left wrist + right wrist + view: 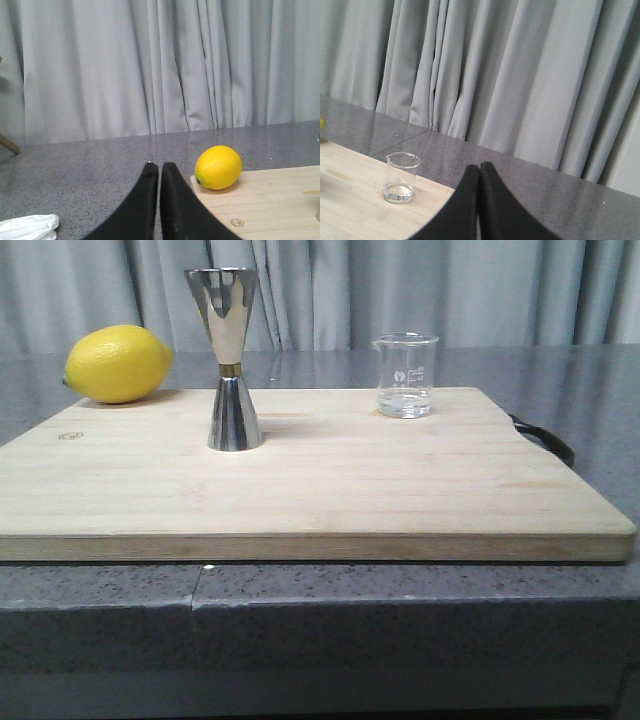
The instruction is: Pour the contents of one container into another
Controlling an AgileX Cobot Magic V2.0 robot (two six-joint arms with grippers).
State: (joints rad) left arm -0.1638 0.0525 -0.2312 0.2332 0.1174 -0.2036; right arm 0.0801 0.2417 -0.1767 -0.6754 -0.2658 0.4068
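We see a round yellow lemon (pixel 118 363) at the far left corner of the pale wooden board (pixel 300 500). Next stands the tall shiny steel jigger (pixel 232 360), then the small clear glass beaker (pixel 405 375) near the far right edge. Our left tool (pixel 160 172) and right tool (pixel 479 172) are pinched closed, holding nothing. Nothing is started. We think the right tool must open and grab the beaker.

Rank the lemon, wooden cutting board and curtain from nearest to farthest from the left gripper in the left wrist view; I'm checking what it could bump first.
1. Wooden cutting board: its corner lies just beside the left gripper, whose fingers are shut.
2. Lemon: at that board corner, slightly beyond.
3. Curtain: backdrop past the counter.
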